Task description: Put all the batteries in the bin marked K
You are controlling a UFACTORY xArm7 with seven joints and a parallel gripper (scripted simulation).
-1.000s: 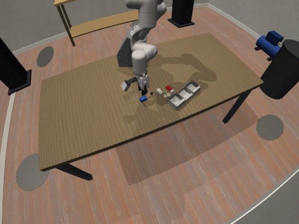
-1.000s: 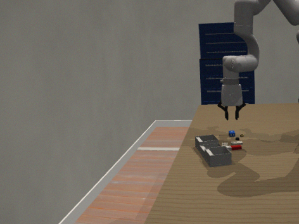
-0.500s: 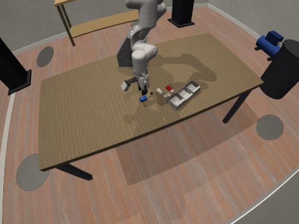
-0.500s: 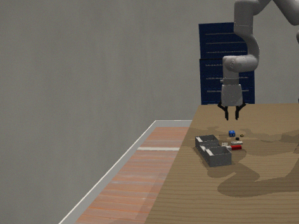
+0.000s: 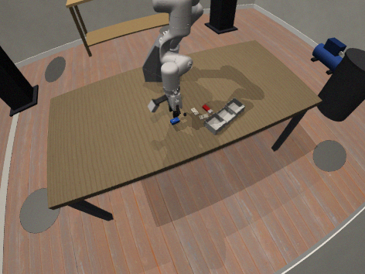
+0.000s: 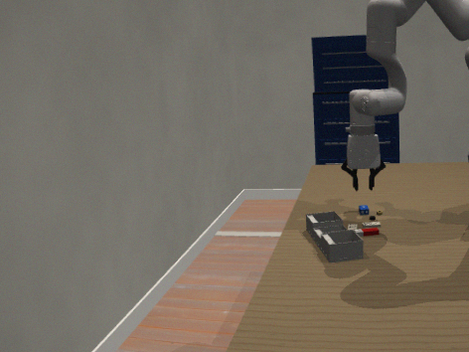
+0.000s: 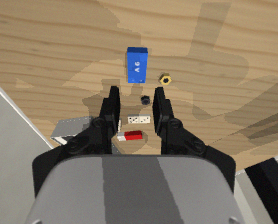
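A blue rectangular battery (image 5: 175, 121) (image 6: 364, 209) (image 7: 136, 65) lies flat on the table. My gripper (image 5: 175, 114) (image 6: 363, 187) (image 7: 136, 96) hangs above the table just beside it, fingers partly open with nothing between them. A small red piece with a white end (image 5: 207, 107) (image 6: 370, 232) (image 7: 131, 135) lies near the grey row of bins (image 5: 212, 128) (image 6: 343, 252) (image 7: 70, 128). I cannot read the bins' letters.
A brass nut (image 6: 379, 212) (image 7: 165, 79) lies beside the battery, and a small black piece (image 5: 185, 114) (image 6: 372, 218) (image 7: 145, 100) and white dominoes (image 5: 194, 110) (image 6: 371, 223) (image 7: 139, 119) lie between the blue battery and the bins.
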